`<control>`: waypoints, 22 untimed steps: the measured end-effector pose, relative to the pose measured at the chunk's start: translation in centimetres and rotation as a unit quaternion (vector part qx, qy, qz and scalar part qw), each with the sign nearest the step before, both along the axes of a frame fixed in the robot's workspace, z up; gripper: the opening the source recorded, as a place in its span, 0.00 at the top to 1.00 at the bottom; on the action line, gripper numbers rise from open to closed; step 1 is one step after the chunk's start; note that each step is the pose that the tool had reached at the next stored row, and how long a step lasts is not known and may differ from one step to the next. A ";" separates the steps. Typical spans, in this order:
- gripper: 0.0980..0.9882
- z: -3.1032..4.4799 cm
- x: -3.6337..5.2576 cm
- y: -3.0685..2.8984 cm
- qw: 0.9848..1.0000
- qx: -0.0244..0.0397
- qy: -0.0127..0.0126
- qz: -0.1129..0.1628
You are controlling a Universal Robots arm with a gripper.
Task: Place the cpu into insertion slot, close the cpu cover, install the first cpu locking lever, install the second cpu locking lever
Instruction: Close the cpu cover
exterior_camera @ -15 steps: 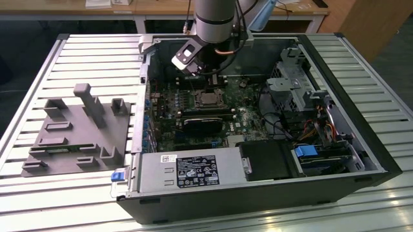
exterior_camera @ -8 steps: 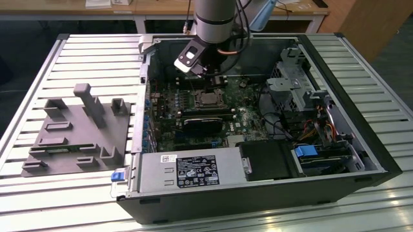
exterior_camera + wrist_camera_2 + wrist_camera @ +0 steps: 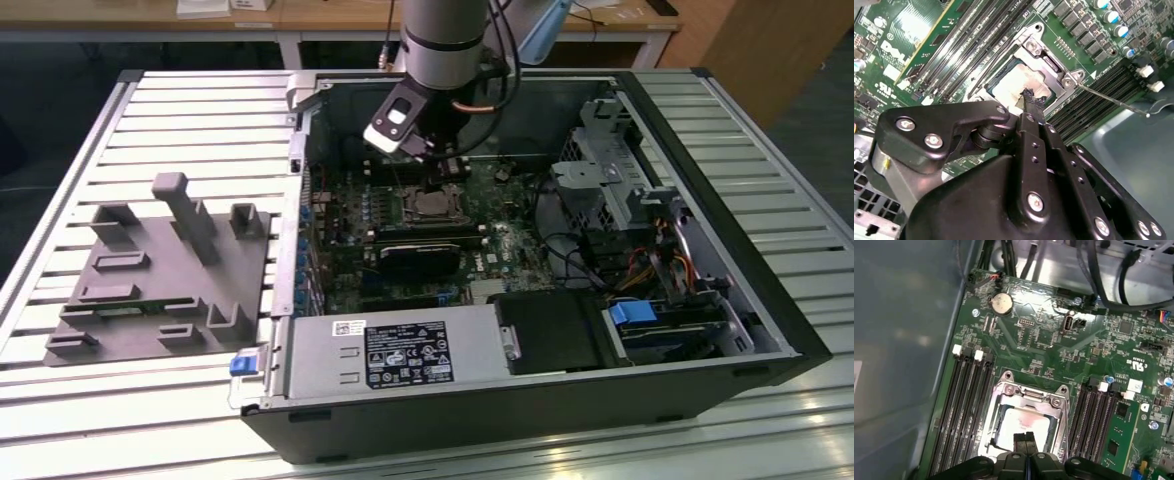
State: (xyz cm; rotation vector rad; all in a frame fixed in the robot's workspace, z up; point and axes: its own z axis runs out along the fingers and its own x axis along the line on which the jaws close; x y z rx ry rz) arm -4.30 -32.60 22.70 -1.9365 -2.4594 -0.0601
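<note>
My fingers [image 3: 1020,442] are pressed together with nothing between them, poised over the cpu [image 3: 1021,422]. I cannot tell if the tips touch its top. The cpu lies flat in the slot [image 3: 995,427], its grey top showing through the window of the cover [image 3: 1029,392], which is down around it. In the second wrist view one thin wire lever [image 3: 1114,101] juts out free across the memory slots [image 3: 1094,95], not latched. Whether the other lever is hooked I cannot tell.

I judge the levers to be the step in hand. To do it well I would:
- meet the wire with the side of my closed tips, close to its free end, where it gives most easily;
- press it down and then sideways under its hook in one smooth sweep;
- keep off the memory slots and the small parts on the board [image 3: 1044,335];
- check that the cover sits flat first, since a tilted cover would fight the wire.

There is white print on the board, and a label [image 3: 404,352] on the power supply [image 3: 387,358] inside the case [image 3: 721,130]. I read none of it out, and nothing in it bears on this step.
</note>
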 end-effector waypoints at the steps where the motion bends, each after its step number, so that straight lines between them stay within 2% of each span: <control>1: 0.99 0.00 -0.01 0.00 1.000 0.000 0.000 0.005; 5: 0.99 0.00 -0.01 0.00 0.999 0.000 0.000 0.037; 10: 0.99 -0.01 0.06 0.00 0.997 0.000 0.000 0.071; 12: 0.99 -0.02 0.06 0.00 0.996 0.000 0.000 0.087; 16: 0.99 -0.03 0.06 0.00 0.992 0.000 0.000 0.123; 19: 0.99 -0.04 0.06 0.00 0.989 0.000 0.000 0.150; 22: 0.99 -0.05 0.06 0.00 0.984 0.000 0.000 0.177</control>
